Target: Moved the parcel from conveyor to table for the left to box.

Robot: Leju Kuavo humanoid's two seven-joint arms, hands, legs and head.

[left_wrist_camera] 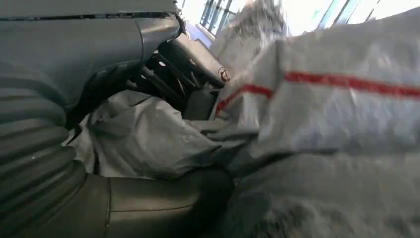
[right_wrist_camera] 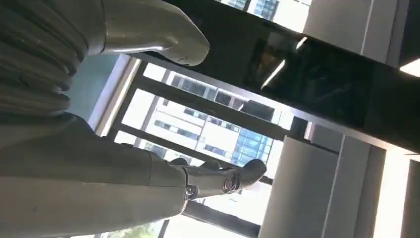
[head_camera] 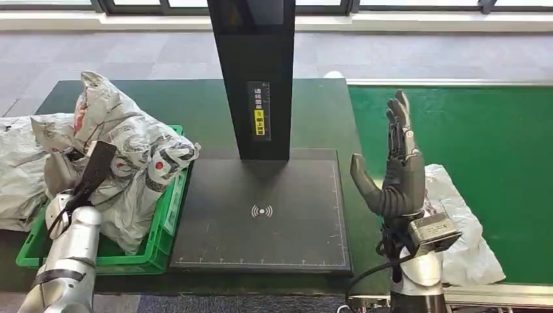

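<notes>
Right hand (head_camera: 399, 171): raised, fingers spread, empty. Left hand (head_camera: 98, 163): finger state indeterminate among bagged parcels in crate (head_camera: 166, 215). Risk: parcel (head_camera: 466, 235) on conveyor (head_camera: 495, 143) slips when grasped.

Scanner pad (head_camera: 261, 215) surface bare, open approach from right. Black post (head_camera: 253, 72) blocks the pad's far side. Green bin (head_camera: 163, 228) heaped with bags (head_camera: 130, 150), some gap inside. Belt (head_camera: 482, 143) open beyond the parcel (head_camera: 466, 228).
</notes>
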